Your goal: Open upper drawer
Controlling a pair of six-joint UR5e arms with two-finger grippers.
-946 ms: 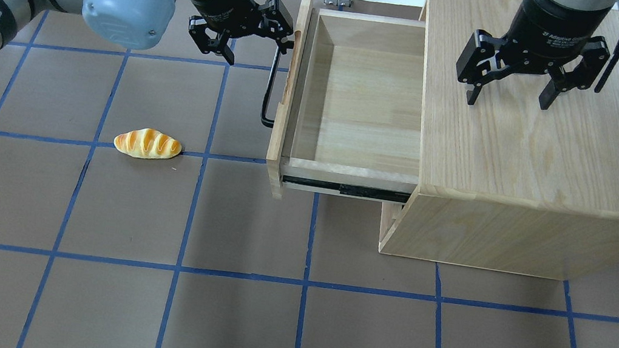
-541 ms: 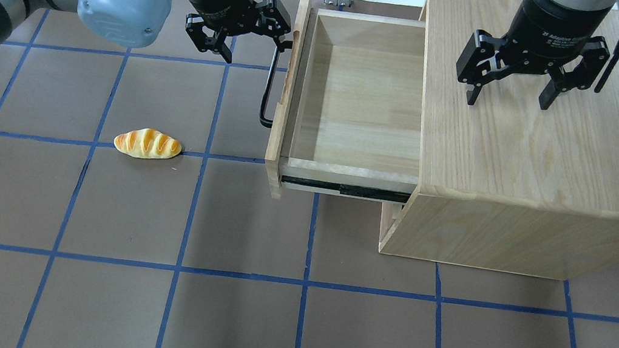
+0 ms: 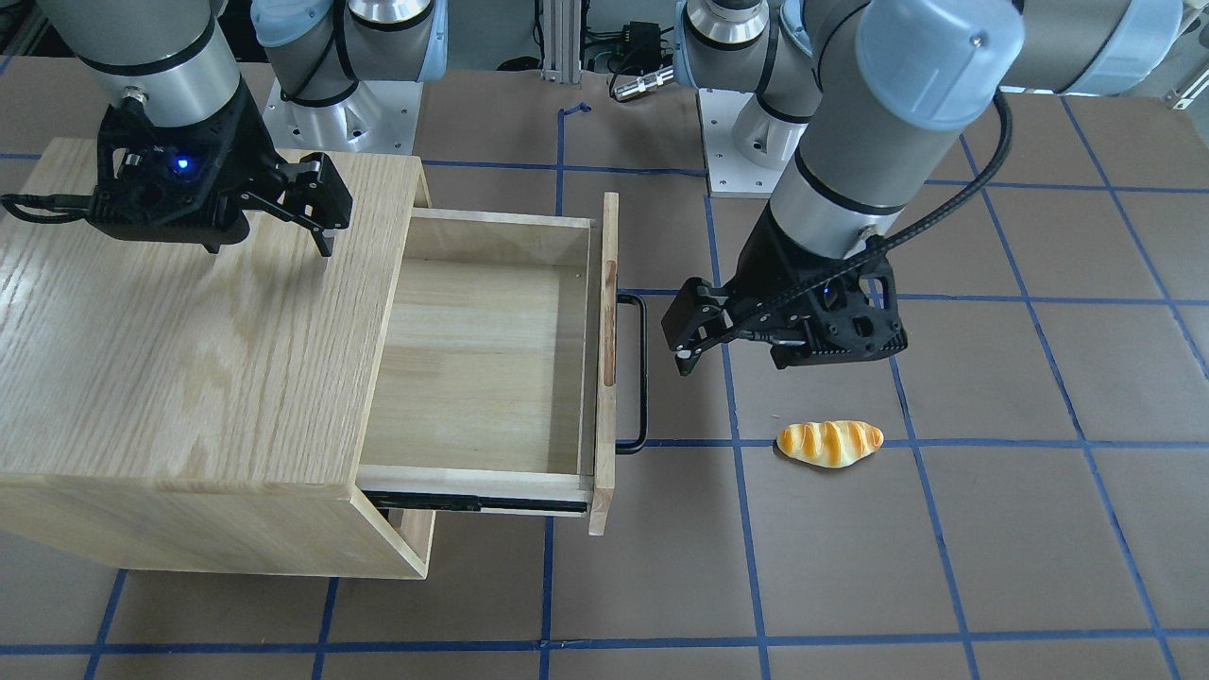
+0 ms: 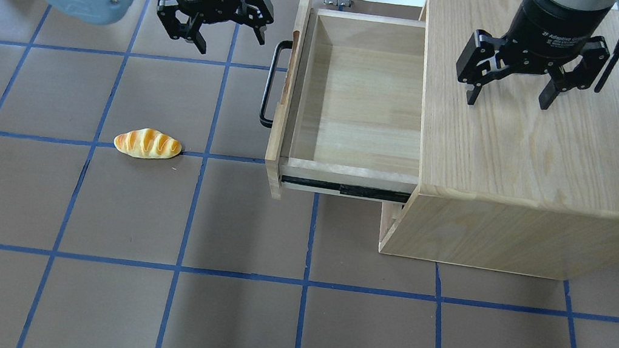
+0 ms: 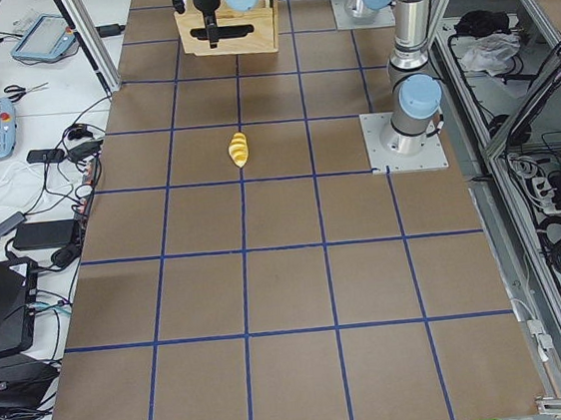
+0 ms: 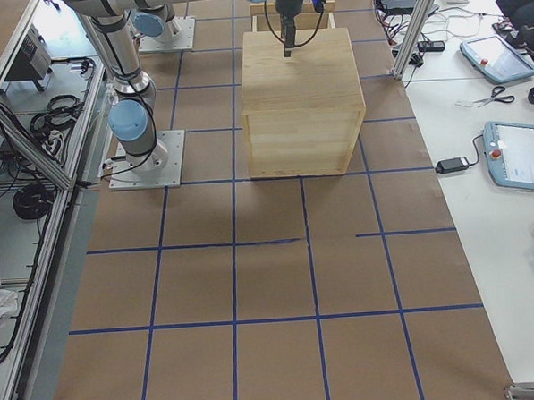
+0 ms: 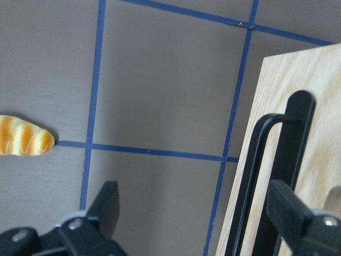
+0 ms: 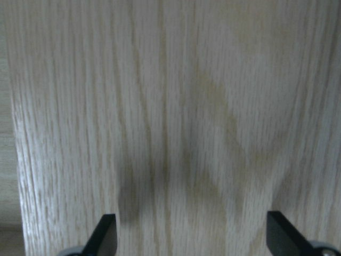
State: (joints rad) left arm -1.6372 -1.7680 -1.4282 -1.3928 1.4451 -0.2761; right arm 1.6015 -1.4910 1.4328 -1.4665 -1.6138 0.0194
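The upper drawer (image 4: 357,101) of the light oak cabinet (image 4: 535,140) stands pulled far out and is empty inside. Its black bar handle (image 4: 269,82) faces left. My left gripper (image 4: 231,42) is open and empty, a short way left of the handle and clear of it. The front-facing view shows the left gripper (image 3: 689,354) to the right of the handle (image 3: 642,373). In the left wrist view the handle (image 7: 256,181) lies near the right fingertip (image 7: 287,213). My right gripper (image 4: 508,102) is open and hovers over the cabinet top (image 8: 170,106).
A toy bread roll (image 4: 148,144) lies on the brown, blue-taped table left of the drawer; it also shows in the front-facing view (image 3: 829,443) and in the left wrist view (image 7: 24,141). The drawer's black slide rail (image 4: 344,189) is exposed. The lower front panel is hidden under the drawer.
My left gripper has drawn back leftward from the far end of the handle and is now clear of it. The drawer, the right gripper and the roll stay put.
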